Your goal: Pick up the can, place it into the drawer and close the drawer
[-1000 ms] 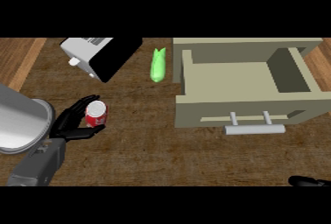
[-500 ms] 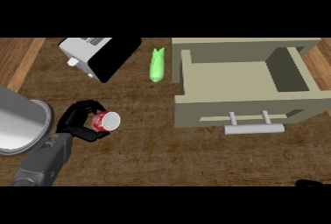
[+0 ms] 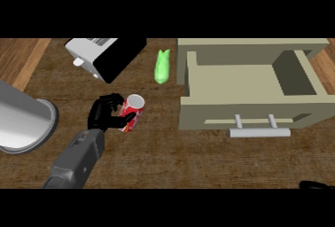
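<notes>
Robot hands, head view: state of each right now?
Left robot hand: closed round the red can, holding it.
Right robot hand: only a sliver shows at the lower right edge; state cannot be told.

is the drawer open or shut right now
Open: the drawer is pulled out, its bare inside showing; the can is outside, in the left hand.

Soft, even light is falling on the wooden counter (image 3: 196, 155), and nothing is looking too dark. The drawer (image 3: 248, 84) is showing shade inside its walls (only a little). The silver pot (image 3: 20, 119) is shining pale.
</notes>
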You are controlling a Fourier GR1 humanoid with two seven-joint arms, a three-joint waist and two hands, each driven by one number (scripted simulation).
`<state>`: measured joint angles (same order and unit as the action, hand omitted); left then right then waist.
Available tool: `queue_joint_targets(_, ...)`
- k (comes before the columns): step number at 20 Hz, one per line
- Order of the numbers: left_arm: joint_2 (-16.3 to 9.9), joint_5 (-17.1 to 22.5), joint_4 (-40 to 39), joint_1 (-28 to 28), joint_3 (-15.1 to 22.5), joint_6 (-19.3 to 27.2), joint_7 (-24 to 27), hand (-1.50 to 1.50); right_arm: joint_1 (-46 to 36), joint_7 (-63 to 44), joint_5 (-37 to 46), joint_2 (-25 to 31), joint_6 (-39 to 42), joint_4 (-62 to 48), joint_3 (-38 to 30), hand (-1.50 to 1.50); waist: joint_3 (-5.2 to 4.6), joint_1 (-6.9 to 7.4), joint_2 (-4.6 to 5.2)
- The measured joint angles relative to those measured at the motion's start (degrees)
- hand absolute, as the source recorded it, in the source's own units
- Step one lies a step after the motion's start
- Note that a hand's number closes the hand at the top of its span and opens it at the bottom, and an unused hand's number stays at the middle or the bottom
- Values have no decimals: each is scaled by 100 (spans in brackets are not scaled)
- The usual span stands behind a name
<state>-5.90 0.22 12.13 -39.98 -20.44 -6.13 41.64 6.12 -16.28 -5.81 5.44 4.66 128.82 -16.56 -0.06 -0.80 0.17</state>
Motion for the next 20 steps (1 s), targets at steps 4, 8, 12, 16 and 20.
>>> queue_joint_targets(4, 274, 90, 455, -86, 101, 242, -315, 150, 210, 168, 78, -92, 72, 27, 18, -150, 4, 38, -19)
queue_joint_targets(8, 439, 98, 1087, -284, 337, 475, -944, 150, 121, 80, 3, -26, 30, 25, -137, -150, 9, 92, -45)
queue_joint_targets(12, 532, 271, 1560, -617, 760, 746, -1496, 150, 5, 29, 123, 23, -7, -7, -123, -150, 9, 98, -57)
queue_joint_targets(16, 568, 565, 2305, -817, 1221, 964, -2317, 150, -98, 51, 156, 41, -33, -126, -144, -150, 10, 109, -68)
queue_joint_targets(20, 581, 795, 3132, -948, 1599, 1223, -3154, 150, -52, 7, 120, 51, 3, -70, -161, -150, 9, 101, -64)
